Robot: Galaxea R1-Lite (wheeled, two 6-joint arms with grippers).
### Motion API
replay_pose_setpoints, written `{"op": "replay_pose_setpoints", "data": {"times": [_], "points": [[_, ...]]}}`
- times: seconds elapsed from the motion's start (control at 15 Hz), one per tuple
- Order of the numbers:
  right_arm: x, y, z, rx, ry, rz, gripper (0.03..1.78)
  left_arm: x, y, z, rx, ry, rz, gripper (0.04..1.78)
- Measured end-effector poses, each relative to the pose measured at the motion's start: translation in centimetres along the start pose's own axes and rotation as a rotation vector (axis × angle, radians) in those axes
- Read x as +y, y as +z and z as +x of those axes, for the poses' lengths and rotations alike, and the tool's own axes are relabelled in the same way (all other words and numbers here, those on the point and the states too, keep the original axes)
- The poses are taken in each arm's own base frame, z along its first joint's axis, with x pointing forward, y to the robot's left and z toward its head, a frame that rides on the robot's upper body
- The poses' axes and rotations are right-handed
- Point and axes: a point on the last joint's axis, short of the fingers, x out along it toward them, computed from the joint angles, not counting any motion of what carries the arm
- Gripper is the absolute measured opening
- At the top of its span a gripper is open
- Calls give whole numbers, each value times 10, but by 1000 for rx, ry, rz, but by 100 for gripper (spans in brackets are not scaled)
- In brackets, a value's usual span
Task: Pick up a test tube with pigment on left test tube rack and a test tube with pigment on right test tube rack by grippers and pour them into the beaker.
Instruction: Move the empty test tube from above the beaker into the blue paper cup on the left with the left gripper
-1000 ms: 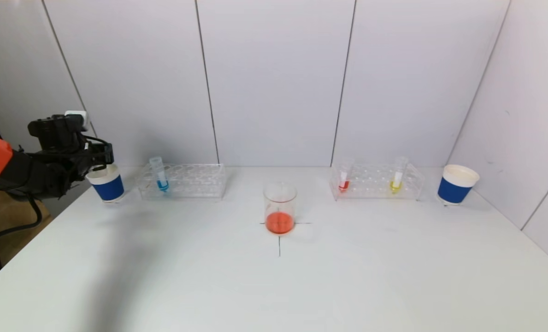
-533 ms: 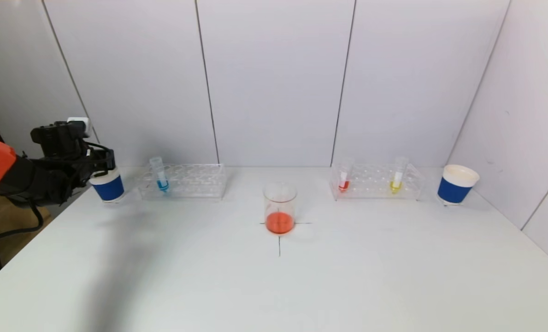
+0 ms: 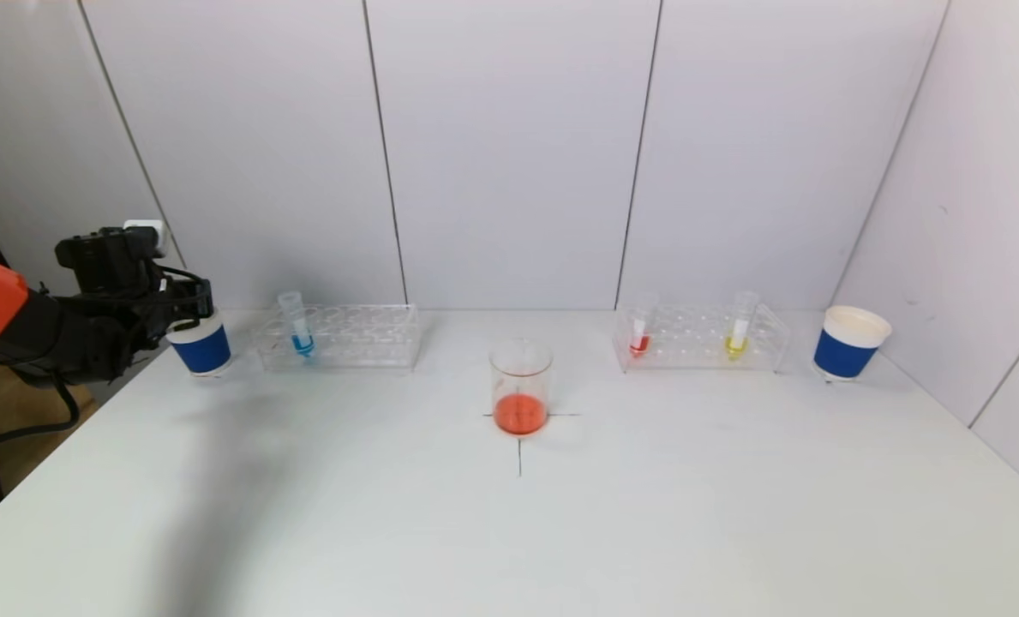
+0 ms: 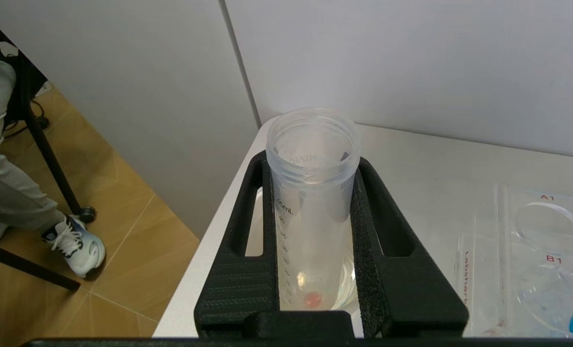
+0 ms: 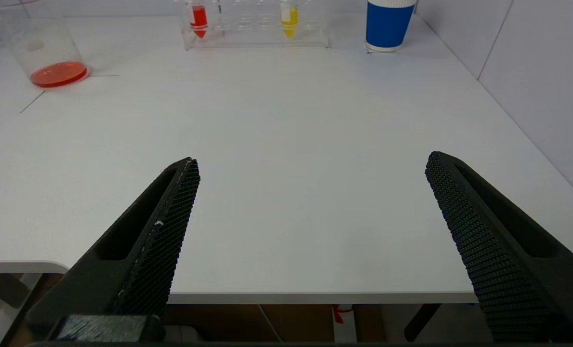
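1. My left gripper (image 4: 315, 270) is clenched on a clear, ribbed-mouth test tube (image 4: 313, 202), nearly drained; it has dipped over the left paper cup (image 3: 201, 344) since a second ago. I judge it a discard.
2. Blue tube (image 3: 296, 324) stands in the left acrylic rack (image 3: 363, 336).
3. Glass beaker (image 3: 521, 387) mid-table holds orange liquid.
4. Right gripper (image 5: 310, 231) is released, near edge.

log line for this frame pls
left gripper: shut on emptied tube, over left cup | right gripper: open, idle at near table edge | beaker: orange liquid
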Motion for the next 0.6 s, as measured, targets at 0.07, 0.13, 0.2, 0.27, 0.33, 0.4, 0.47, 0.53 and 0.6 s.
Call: {"op": "replay_pose_setpoints", "data": {"times": [0.07,0.13,0.2,0.27,0.33,0.4,0.47,0.53,0.6], "points": [[0,0,0,0,0,0,171,0,0,0,0,1,-3,45],[0,0,0,0,0,0,171,0,0,0,0,1,-6,45],[0,0,0,0,0,0,171,1,0,0,-1,2,-11,45],[0,0,0,0,0,0,171,1,1,0,-1,2,-16,45],[0,0,0,0,0,0,171,1,1,0,-1,2,-22,45],[0,0,0,0,0,0,171,1,0,0,-1,2,-23,45],[0,0,0,0,0,0,171,1,0,0,0,2,-22,46],[0,0,0,0,0,0,171,1,0,0,0,2,-22,49],[0,0,0,0,0,0,171,1,0,-1,2,3,-21,55]]}}
